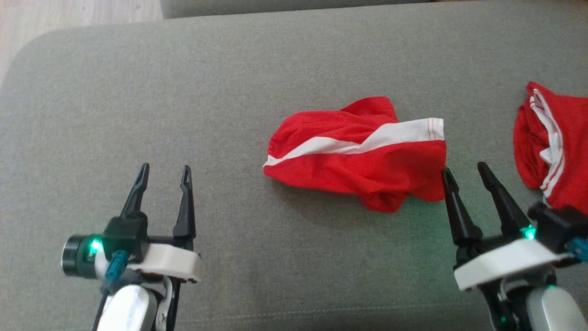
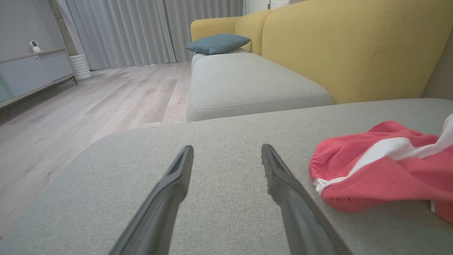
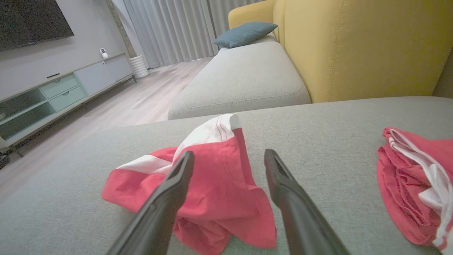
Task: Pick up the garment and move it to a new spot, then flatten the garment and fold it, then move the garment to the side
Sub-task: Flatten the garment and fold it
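Second red cloth [image 1: 528, 142] cropped by right edge; garment [image 2: 382, 177] cropped in left wrist view.

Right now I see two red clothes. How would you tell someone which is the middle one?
Find the big grey cushion and look near its middle, just beside the open right tool. The garment there is a crumpled red heap crossed by one broad white band; the other red cloth, at the cushion's right edge, has thin white stripes instead.

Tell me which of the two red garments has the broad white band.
The crumpled garment in the middle, by the right gripper; the other red garment, at the far right, shows thin white stripes instead.
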